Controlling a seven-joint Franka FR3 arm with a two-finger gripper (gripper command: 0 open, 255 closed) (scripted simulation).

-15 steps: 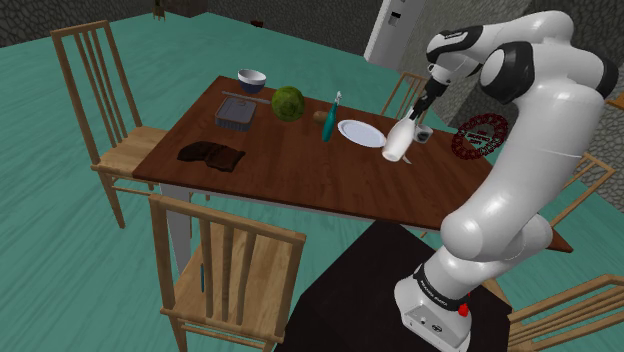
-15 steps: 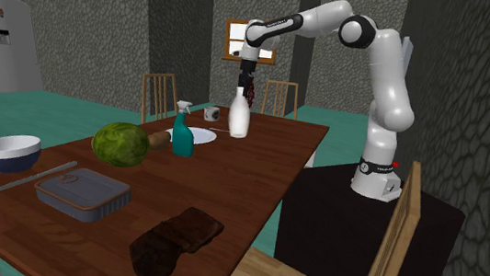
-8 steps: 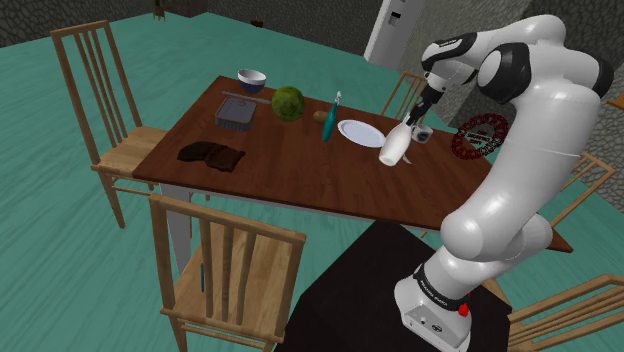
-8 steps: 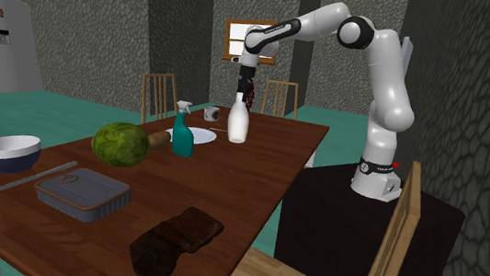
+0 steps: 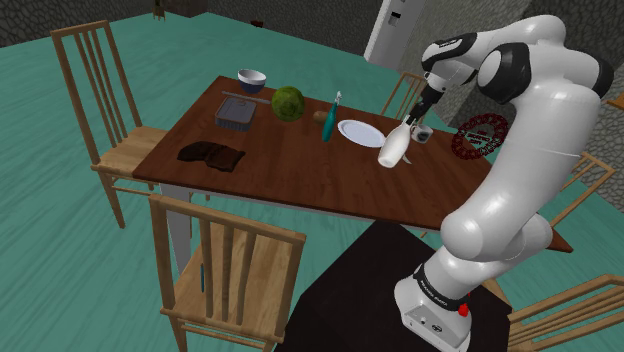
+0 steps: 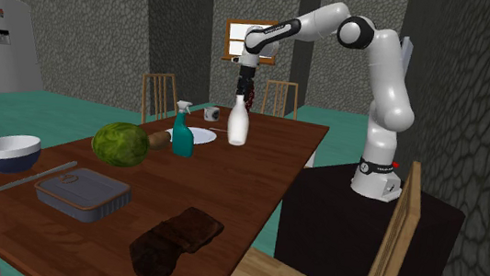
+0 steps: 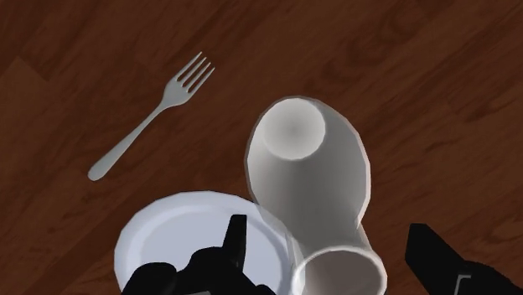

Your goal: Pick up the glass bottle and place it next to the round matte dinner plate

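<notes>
Gripper [image 7: 327,228] spread wide, holding nothing — fingers [image 7: 235,245] flank the white bottle [image 7: 310,168]. Risk: a finger clipping its neck topples it onto the plate [image 7: 180,239].

Soft, even render light from above, with dim walls and gently shaded surfaces.

In the shoulder view the white arm [image 5: 540,100] is bright along its upper curves and grey beneath, and the teal floor [image 5: 60,230] is evenly lit. In the second exterior view the stone walls [image 6: 79,15] sit dim, while the table [image 6: 259,162] shows a warm reddish-brown. In the wrist view the white bottle [image 7: 310,168] shades smoothly to grey around its sides, and the plate [image 7: 180,235] reads pale bluish-white against dark wood.
</notes>
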